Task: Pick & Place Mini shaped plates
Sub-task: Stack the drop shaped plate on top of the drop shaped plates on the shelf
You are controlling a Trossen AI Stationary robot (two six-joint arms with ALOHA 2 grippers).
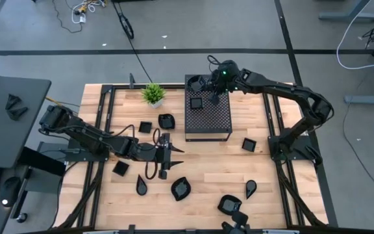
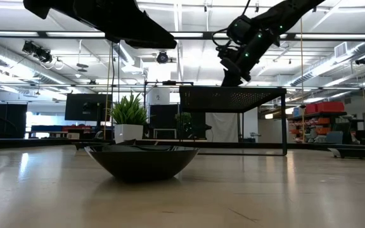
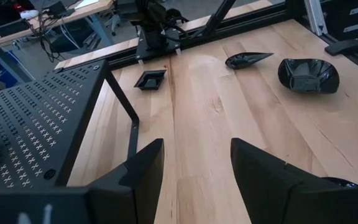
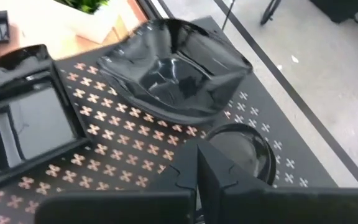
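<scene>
Centrally, the left gripper (image 1: pixel 169 155) hovered open over bare wooden table (image 1: pixel 206 166); the right gripper (image 1: pixel 211 96), fingers closed on a small black dish, hung above the perforated box (image 1: pixel 208 120) far edge.

Light came from overhead — long ceiling strips (image 2: pixel 334 66) burned nearly white in the low view, and everything before them read as dark silhouette, the near dish (image 2: pixel 143 161) included. The wooden table (image 1: pixel 200 166) was evenly bright from above, with only short, soft shadows under the scattered plates. White glare streaked the glossy crumpled dish (image 4: pixel 173 74) in the right wrist view, which was soft with blur — its own fingers (image 4: pixel 213 180) out of focus. The left wrist view stayed fairly crisp.
</scene>
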